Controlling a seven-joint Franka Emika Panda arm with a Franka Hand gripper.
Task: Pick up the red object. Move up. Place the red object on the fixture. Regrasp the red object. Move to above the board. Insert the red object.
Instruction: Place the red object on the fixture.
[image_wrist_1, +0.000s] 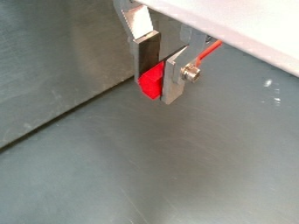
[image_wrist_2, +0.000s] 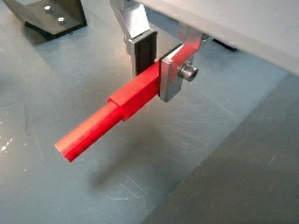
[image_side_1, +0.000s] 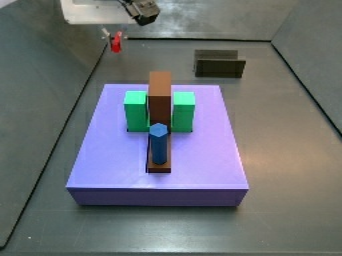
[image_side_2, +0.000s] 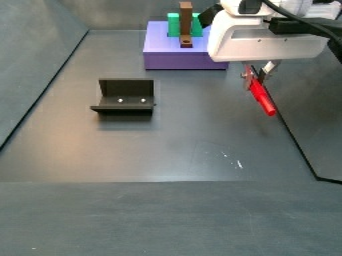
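Red object (image_wrist_2: 111, 118) held aloft in gripper (image_wrist_2: 156, 66), tilted, apart from fixture (image_side_2: 123, 97), board (image_side_1: 160, 150)

The gripper (image_wrist_2: 159, 63) shows brushed silver metal fingers (image_wrist_2: 177, 72) with matt dark pads, clamped on the red object (image_wrist_2: 107, 116), a smooth, plastic-looking peg. The fixture (image_side_2: 124, 97) looks matt black; the board (image_side_1: 160, 150) smooth lavender, faintly satin.

Even, soft lighting is seen throughout. Faint glare marks the grey floor (image_side_2: 160, 160); a weak shadow lies below the claw (image_wrist_2: 158, 72). Images are slightly soft.
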